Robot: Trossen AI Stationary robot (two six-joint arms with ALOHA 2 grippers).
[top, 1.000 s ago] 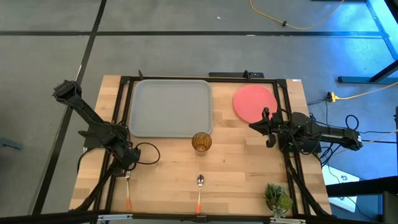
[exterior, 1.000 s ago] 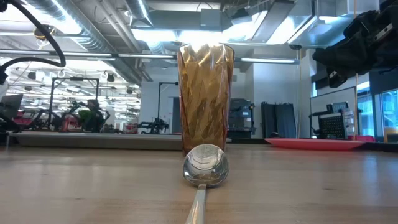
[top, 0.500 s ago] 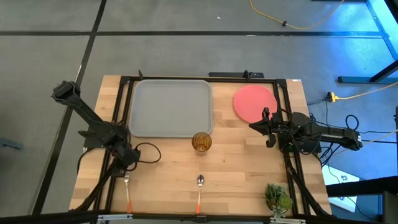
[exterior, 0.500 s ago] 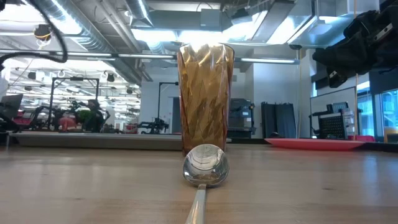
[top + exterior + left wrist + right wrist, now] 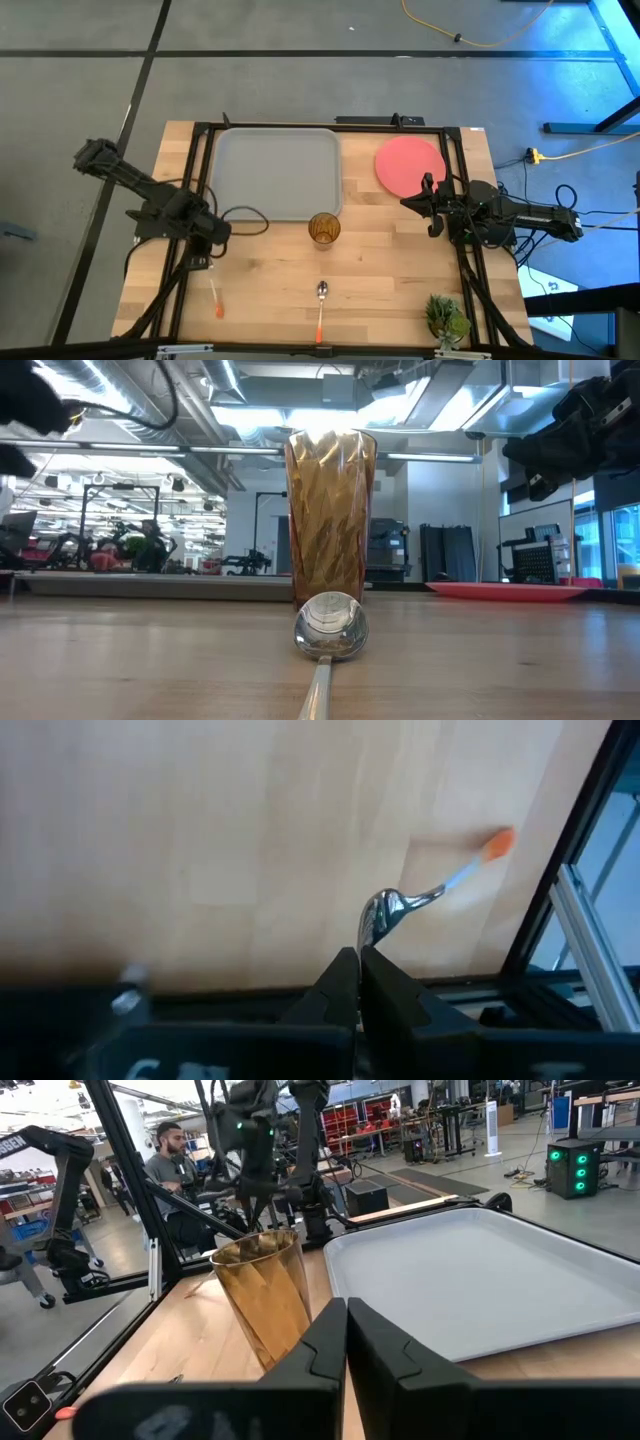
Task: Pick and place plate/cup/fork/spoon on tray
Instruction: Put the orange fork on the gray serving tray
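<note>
My left gripper [image 5: 207, 258] is at the table's near left, shut on the fork [image 5: 215, 296], a silver fork with a thin handle and an orange tip [image 5: 499, 842]. My right gripper [image 5: 432, 206] is shut and empty just near of the coral-red plate [image 5: 410, 165], which lies flat at the far right. The amber cup [image 5: 324, 228] stands upright at the near right corner of the grey tray [image 5: 275, 172]. The spoon [image 5: 321, 300] lies flat near of the cup, its bowl [image 5: 330, 628] toward it. My left gripper pinches the fork's silver head end [image 5: 378, 918] between its two fingertips [image 5: 345, 970], coming from above and pointing down. The handle slants down and away below the fingers toward the table's near edge. Whether the orange tip rests on the wood, I cannot tell.
A small green plant [image 5: 446, 318] stands at the near right corner. A black frame [image 5: 330, 124] runs around the table. A person [image 5: 168, 1165] sits in the room beyond the table. Bare wood lies between fork and spoon.
My left gripper has risen a little and gone slightly toward the table's far edge with the fork. The fork's head end has come up off the wood. Its handle now slants, and the orange tip has shifted toward the far and right.
</note>
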